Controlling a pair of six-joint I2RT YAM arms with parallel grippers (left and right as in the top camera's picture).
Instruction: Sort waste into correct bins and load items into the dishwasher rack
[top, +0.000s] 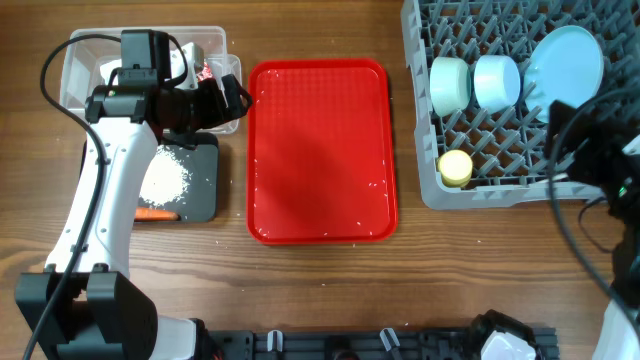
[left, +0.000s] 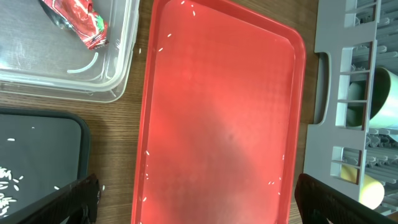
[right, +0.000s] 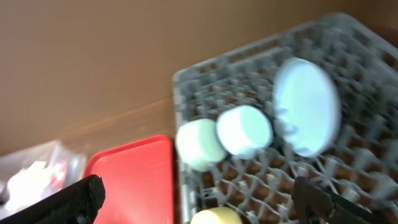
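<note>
My left gripper is open and empty, hovering by the right end of the clear tub; in its wrist view the jaws straddle the red tray. The tub holds the red wrapper and white tissue. The black tray holds rice, and the carrot lies at its front edge. The grey rack holds two bowls, the plate and the yellow cup. My right gripper is open and empty over the rack's front. The brown lump is not visible.
The flat red tray lies between the bins and the rack, with a few rice grains scattered along its edges. A thin white curved piece lies in the tub. The right wrist view is blurred.
</note>
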